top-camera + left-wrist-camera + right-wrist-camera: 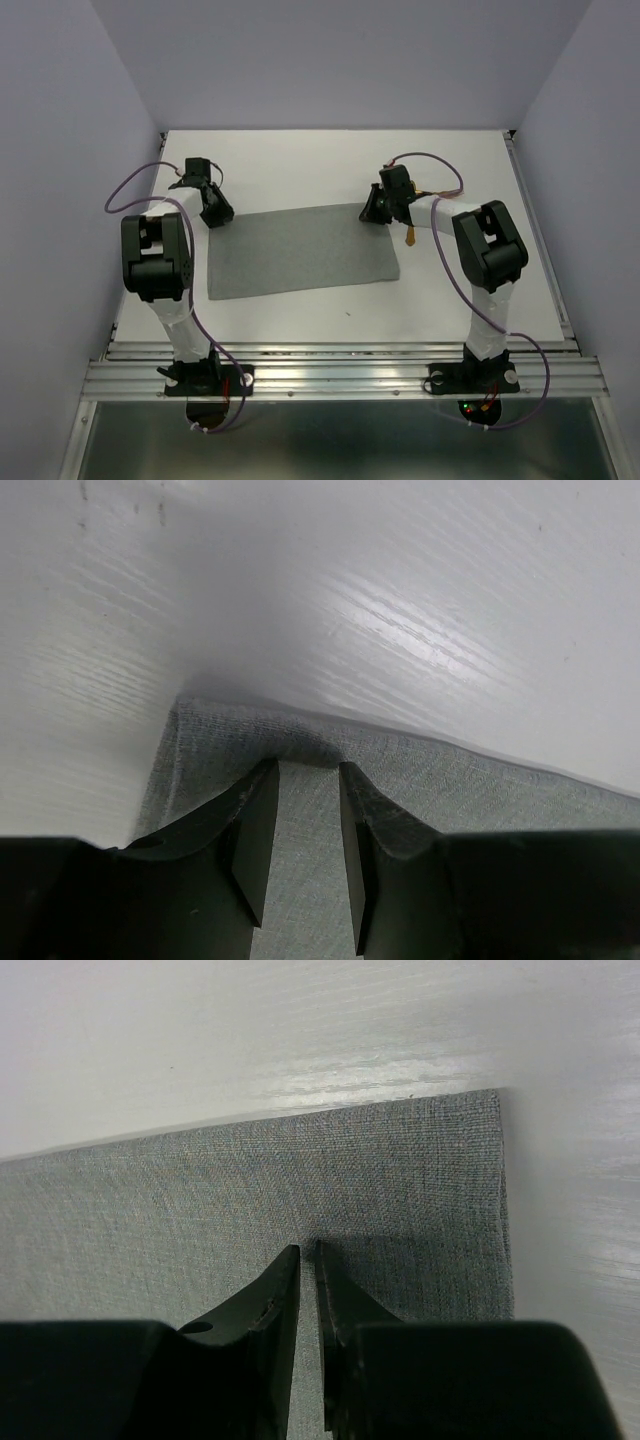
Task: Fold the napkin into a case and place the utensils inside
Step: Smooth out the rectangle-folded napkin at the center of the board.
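Note:
The grey napkin (300,250) lies flat in the middle of the table as a wide rectangle. My left gripper (215,210) is low over its far left corner. In the left wrist view the jaws (308,770) stand a finger-width apart on the napkin (450,790), which bunches into a small ridge at their tips. My right gripper (375,212) is at the far right corner. Its jaws (308,1250) are closed to a thin slit on the napkin (200,1190), tips down on it. One golden utensil (411,235) shows partly under the right arm. The other is hidden.
The white table (330,160) has walls on the left, right and far sides. A metal rail (340,375) runs along the near edge, where both arm bases are bolted. Purple cables loop from each wrist.

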